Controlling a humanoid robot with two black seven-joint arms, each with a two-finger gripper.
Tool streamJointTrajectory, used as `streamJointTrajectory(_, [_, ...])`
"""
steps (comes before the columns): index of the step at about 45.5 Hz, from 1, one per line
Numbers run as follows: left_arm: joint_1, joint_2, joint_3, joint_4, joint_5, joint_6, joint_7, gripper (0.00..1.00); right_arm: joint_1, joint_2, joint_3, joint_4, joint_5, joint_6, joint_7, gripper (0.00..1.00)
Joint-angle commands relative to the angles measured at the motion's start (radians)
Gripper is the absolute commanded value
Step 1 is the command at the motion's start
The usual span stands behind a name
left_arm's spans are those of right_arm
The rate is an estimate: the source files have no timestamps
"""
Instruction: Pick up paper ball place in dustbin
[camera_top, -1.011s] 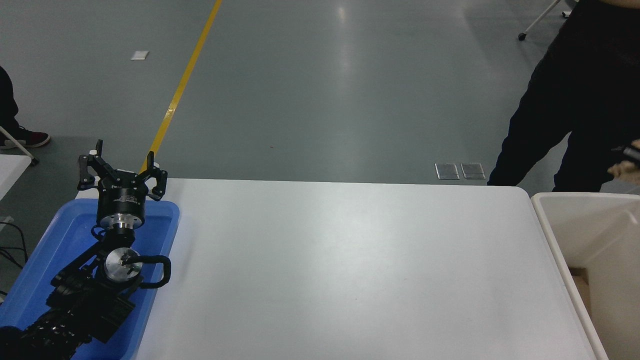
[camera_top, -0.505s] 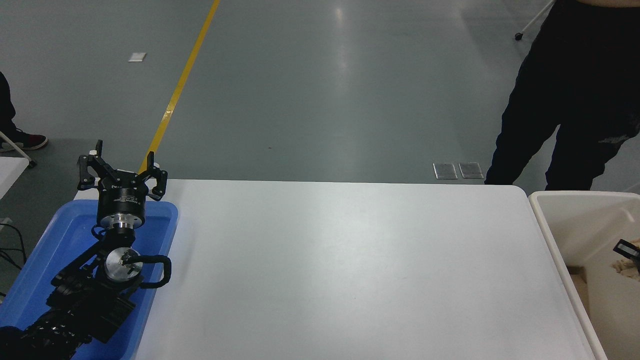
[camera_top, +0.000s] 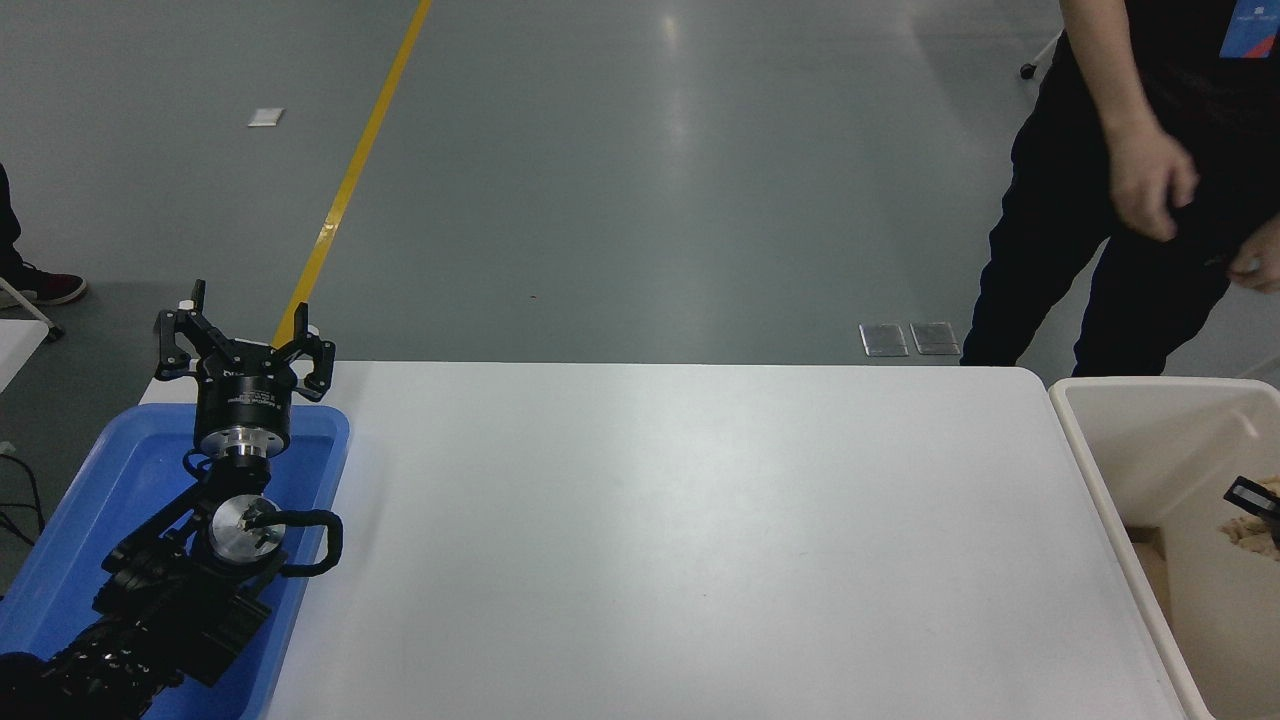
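Observation:
The cream-white dustbin (camera_top: 1093, 447) stands off the table's right end, cut by the picture's edge. Only a black fingertip of my right gripper (camera_top: 1264, 503) shows at the right edge, above the dustbin's opening. The tan crumpled paper ball (camera_top: 1250, 531) sits right under that fingertip, over the bin's opening, and seems held. My left gripper (camera_top: 245, 335) is parked at the lower left, open and empty, above the blue tray (camera_top: 110, 480).
The white table (camera_top: 700, 520) fills the middle. A person in black stands at the far right, one hand (camera_top: 1150, 180) hanging above the dustbin's far side. A brown piece lies on the bin's floor (camera_top: 1150, 560).
My right gripper has carried the paper ball from above the bin's far rim down to over the bin's opening. The person's hands have come into view. The left arm has not moved.

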Motion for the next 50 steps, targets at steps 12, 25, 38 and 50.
streamJointTrajectory(12, [0.0,0.0,0.0,0.0,0.0,0.0,0.0,0.99,-0.002,0.002,0.006,0.012,0.002,-0.002,0.001,1.0])
streamJointTrajectory(25, [0.0,-0.001,0.0,0.0,0.0,0.0,0.0,0.99,-0.002,0.002,0.008,0.024,0.002,-0.001,0.001,1.0])
streamJointTrajectory(38, [0.0,-0.001,0.0,0.0,0.001,0.0,0.001,0.99,0.107,-0.037,-0.029,0.156,-0.021,0.025,0.001,1.0])
streamJointTrajectory(50, [0.0,-0.001,0.0,-0.001,0.002,-0.001,0.003,0.99,0.773,-0.223,-0.409,0.737,-0.067,0.298,0.001,1.0])
